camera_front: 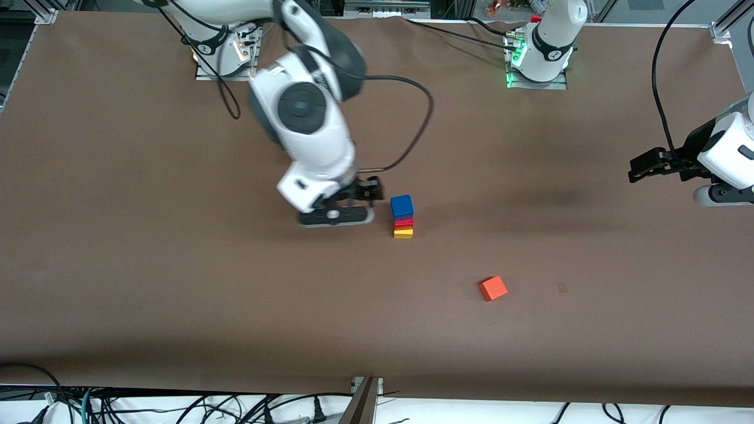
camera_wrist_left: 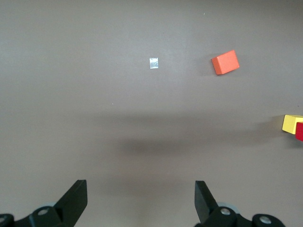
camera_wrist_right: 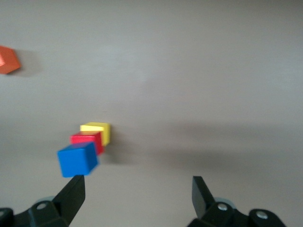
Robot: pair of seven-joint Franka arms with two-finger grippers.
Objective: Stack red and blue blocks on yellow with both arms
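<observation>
Right tool (camera_front: 368,191): fingers spread wide, holding nothing, hanging in the air just beside the stack on the side toward the right arm's end of the counter (camera_front: 118,265). In the right wrist view its 2 fingertips (camera_wrist_right: 75,191) stand well apart, and the stack sits off to 1 side of the gap, not between them.

Stack: 3 cubes. Yellow cube (camera_front: 403,234) on the counter, red cube (camera_front: 404,222) on it, blue cube (camera_front: 402,206) on top. The column stands upright near the middle of the counter. In the right wrist view the blue cube (camera_wrist_right: 77,159) shows nearest the lens, red (camera_wrist_right: 87,139) under it, yellow (camera_wrist_right: 97,131) lowest.

Left tool (camera_front: 648,165): wide open and empty, up over the counter at the left arm's end, well apart from the stack; that arm waits. Its fingertips (camera_wrist_left: 75,196) frame bare counter in the left wrist view, with the yellow cube (camera_wrist_left: 292,123) and a sliver of red (camera_wrist_left: 299,131) at the edge.

1 orange-red cube (camera_front: 493,288) lies alone, nearer the front camera than the stack and toward the left arm's end. A small pale square mark (camera_wrist_left: 154,63) sits on the counter near it.
</observation>
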